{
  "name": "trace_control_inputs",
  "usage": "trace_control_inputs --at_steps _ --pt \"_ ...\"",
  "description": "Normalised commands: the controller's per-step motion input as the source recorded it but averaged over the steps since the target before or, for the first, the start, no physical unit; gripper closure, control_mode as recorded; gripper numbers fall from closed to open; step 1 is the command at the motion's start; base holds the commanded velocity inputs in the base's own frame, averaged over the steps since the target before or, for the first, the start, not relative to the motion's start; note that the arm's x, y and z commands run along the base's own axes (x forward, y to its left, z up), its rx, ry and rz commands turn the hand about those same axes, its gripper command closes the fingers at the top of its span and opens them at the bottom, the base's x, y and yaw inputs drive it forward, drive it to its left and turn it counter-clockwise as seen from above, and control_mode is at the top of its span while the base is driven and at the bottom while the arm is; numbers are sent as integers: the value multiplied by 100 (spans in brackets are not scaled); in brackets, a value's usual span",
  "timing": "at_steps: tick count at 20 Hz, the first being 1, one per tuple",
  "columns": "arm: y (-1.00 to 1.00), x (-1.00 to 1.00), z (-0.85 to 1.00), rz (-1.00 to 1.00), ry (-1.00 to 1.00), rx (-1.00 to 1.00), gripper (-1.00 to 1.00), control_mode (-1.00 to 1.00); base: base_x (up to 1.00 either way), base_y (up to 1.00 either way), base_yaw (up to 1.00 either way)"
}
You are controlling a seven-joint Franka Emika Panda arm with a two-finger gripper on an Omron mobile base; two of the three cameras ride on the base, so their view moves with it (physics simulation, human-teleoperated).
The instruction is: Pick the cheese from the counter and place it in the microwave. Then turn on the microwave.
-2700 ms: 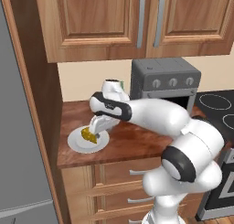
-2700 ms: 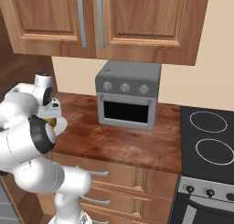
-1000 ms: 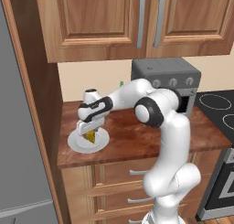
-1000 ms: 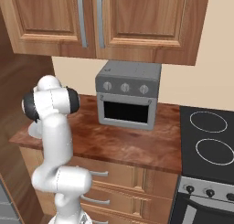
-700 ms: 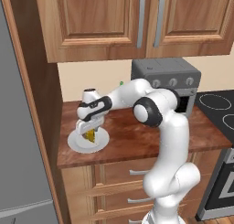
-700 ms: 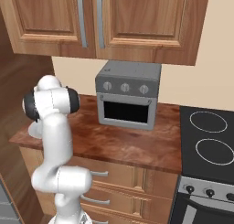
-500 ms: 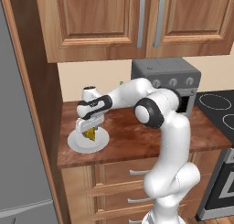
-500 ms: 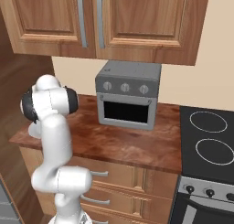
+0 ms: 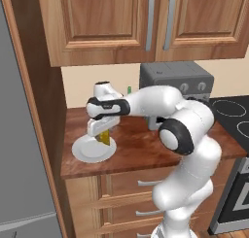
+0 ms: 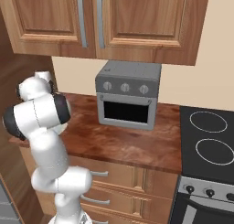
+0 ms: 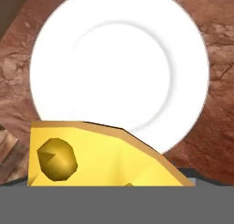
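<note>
Reaching down over the cheese [image 9: 103, 137] on the white plate [image 9: 85, 153] on the counter [image 9: 136, 147], the gripper [image 9: 101, 130] is hanging with jaws closed on the cheese, and likely needing to lift it off the plate next.

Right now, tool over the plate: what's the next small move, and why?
Probably lift the cheese up, then carry it off the plate. The tool sits low over the white plate at the left end of the counter, and the cheese lies right at it in the hand view. The jaws already grip the cheese.
</note>
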Motion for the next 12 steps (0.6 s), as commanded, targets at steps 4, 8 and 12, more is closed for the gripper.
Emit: trace_control_inputs --at_steps 4,8,12 --pt "-68 -100 55 0 -10 2 100 -100 0 0 0" --pt "-55 -98 86 0 -2 4 100 -100 0 0 0" --pt "-44 -93 100 0 0 6 100 -100 0 0 0"
